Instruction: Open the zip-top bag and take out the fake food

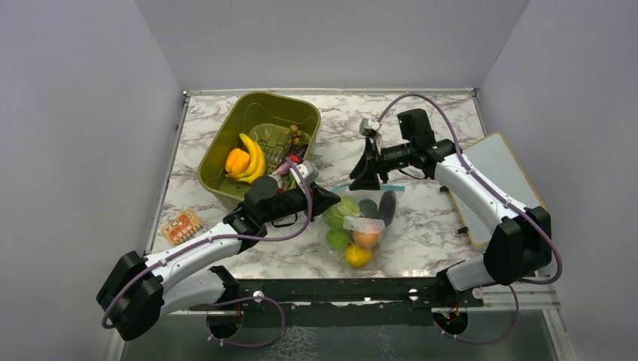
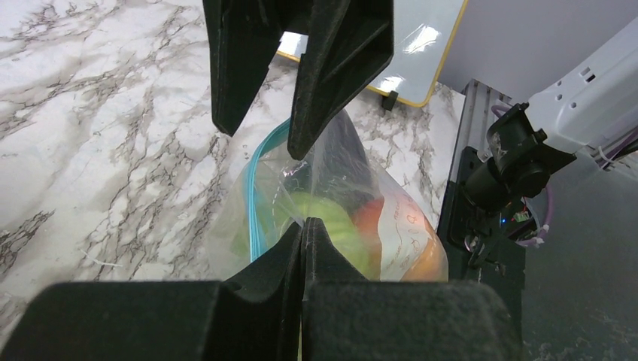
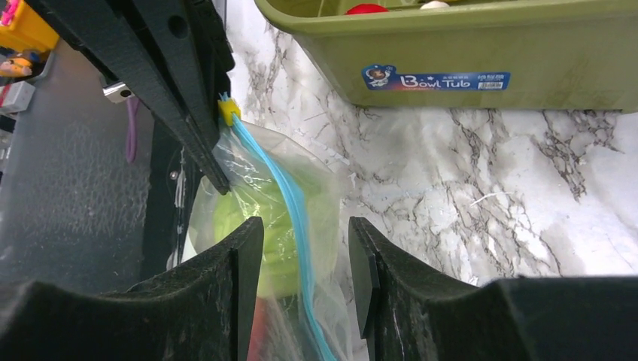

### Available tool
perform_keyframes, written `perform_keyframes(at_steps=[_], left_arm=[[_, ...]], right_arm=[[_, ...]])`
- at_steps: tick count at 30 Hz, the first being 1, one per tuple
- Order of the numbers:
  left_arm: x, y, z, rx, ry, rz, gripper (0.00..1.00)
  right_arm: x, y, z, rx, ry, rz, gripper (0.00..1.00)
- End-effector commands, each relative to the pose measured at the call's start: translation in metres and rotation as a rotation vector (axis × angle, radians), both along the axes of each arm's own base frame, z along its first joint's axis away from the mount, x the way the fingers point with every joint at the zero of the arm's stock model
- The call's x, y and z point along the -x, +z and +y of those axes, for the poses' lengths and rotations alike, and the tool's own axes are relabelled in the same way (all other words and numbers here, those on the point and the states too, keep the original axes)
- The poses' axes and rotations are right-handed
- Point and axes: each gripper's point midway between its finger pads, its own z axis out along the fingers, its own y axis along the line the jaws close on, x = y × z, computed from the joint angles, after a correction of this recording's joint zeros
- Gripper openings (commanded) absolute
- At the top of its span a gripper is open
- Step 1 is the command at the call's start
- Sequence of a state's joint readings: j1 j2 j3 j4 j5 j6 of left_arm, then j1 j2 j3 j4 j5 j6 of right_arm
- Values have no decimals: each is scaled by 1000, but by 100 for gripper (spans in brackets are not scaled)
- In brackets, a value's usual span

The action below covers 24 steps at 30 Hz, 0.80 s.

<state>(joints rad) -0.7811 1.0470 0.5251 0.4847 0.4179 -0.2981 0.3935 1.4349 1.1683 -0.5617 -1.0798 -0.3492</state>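
Observation:
The clear zip-top bag [image 1: 360,224] lies at the table's middle, holding the fake food: light green pieces [image 1: 342,212], a dark eggplant [image 1: 387,204], a peach fruit [image 1: 366,239] and a yellow pear [image 1: 357,256]. My left gripper [image 1: 333,197] is shut on the bag's plastic at its left edge; its closed tips [image 2: 303,226] pinch the film beside the blue zipper strip [image 2: 254,195]. My right gripper [image 1: 366,180] is open at the bag's far end. The zipper strip [image 3: 290,188] runs between its fingers [image 3: 252,233] without touching them. A yellow tab [image 3: 228,111] sits at the strip's end.
An olive-green tub [image 1: 226,135] at the back left holds a banana bunch [image 1: 252,156] and an orange pepper [image 1: 237,161]; its wall [image 3: 466,68] is close behind the bag. A white board [image 1: 496,180] lies at the right. An orange packet [image 1: 181,226] lies at the left.

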Motion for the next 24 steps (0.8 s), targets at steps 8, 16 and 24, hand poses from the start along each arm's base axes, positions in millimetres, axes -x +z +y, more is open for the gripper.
perform_keyframes(at_steps=[8,16,24], left_arm=[[4,32,-3,54,-30,-87,0],[5,27,4,54,-1,-74,0],[11,13,21,84,72,18,55]], right_arm=[[4,-1,7,-25,68,30,21],[13,24,6,-94,55,-60,1],[31,48,-5,-167,-25,-186,1]])
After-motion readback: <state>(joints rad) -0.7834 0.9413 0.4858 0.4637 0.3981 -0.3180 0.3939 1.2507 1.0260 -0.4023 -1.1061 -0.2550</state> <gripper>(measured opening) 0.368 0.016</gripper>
